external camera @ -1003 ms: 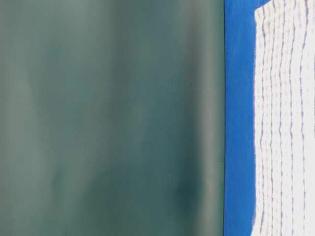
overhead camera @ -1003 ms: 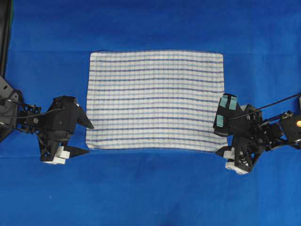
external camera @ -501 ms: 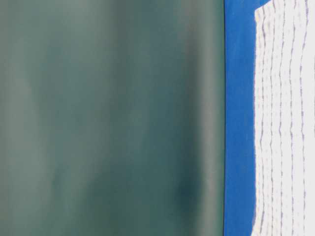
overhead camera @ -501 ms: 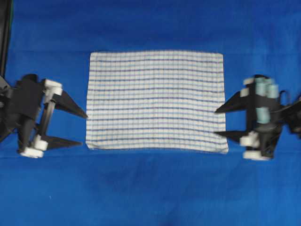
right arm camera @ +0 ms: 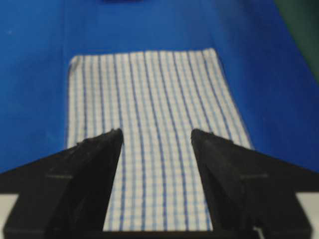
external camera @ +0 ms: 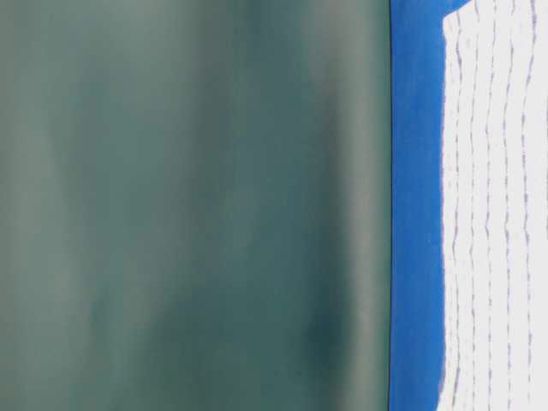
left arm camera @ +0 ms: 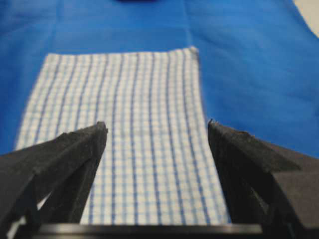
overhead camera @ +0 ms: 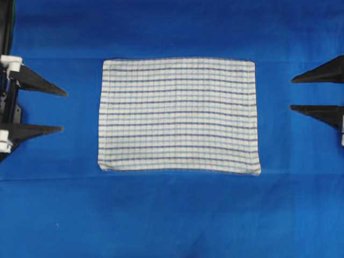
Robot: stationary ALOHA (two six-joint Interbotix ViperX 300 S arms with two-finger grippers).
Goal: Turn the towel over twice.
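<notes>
Black left gripper (overhead camera: 63,112) fingers spread wide, holding nothing, right gripper (overhead camera: 291,94) likewise, towel (overhead camera: 178,115) untouched.

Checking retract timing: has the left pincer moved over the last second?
Yes. In the overhead view the left pincer has pulled back from the towel's left edge toward the picture's left border, open, with bare blue table covering between.

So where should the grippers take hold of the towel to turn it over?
Judging by its pose, the towel lies flat and spread, so only its edges offer a pinch. Take the two near corners, left gripper from the left, right gripper from the right.
</notes>
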